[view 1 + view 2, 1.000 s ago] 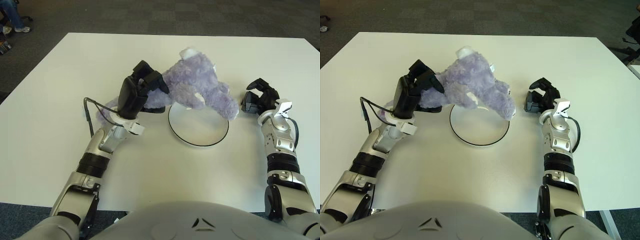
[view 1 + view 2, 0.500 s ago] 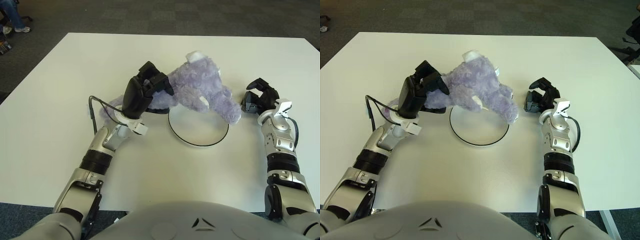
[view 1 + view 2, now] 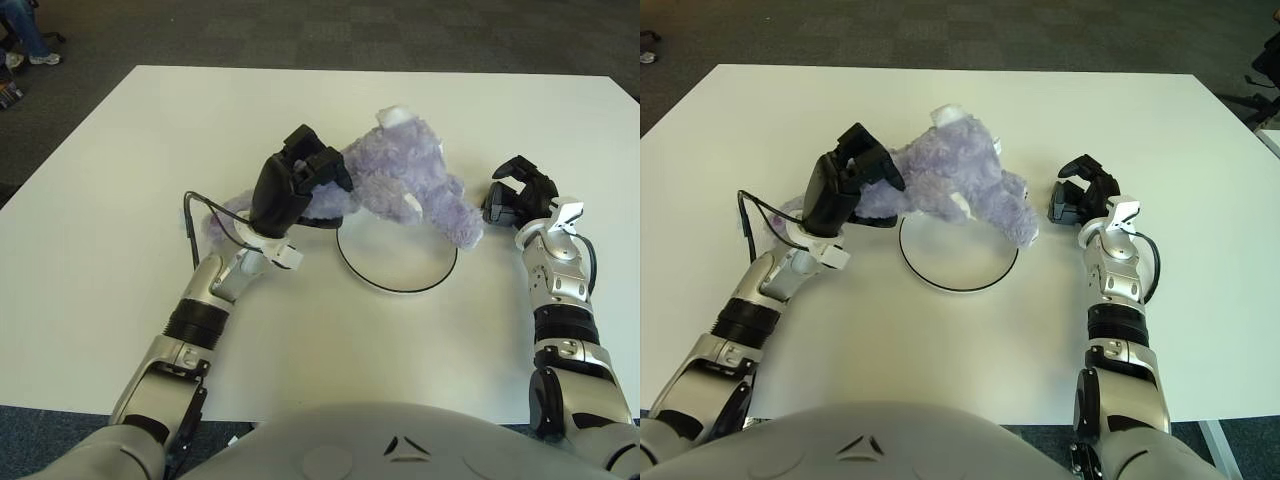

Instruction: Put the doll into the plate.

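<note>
**A:** Your left hand's fingers (image 3: 318, 166) are wrapped around the rear of the doll (image 3: 400, 180), grasping the purple plush from its left end. The left hand (image 3: 295, 185) shows at the plate's far-left edge. Your right hand (image 3: 518, 196) shows just to the right of the plate, with its fingers curled and nothing in them.

**B:** So where is the doll against the plate?

**A:** It stretches across the far rim of the plate (image 3: 395, 288), head end towards the right, its snout drooping past the plate's right edge. Most of the dish in front of it is bare. I can't tell whether the drooping end touches the rim or hangs just above it.

**B:** Which step is that, then?

**A:** I'd judge you're in the carry, nearly at the placing. The doll is over the plate's back edge, not yet settled inside it.

**B:** And the next move?

**A:** Probably draw your left hand a little towards yourself so the body sits over the middle, lower it, then let the fingers go. Watch the snout: it is soft and could flop over the right rim onto the table (image 3: 120, 200).
</note>
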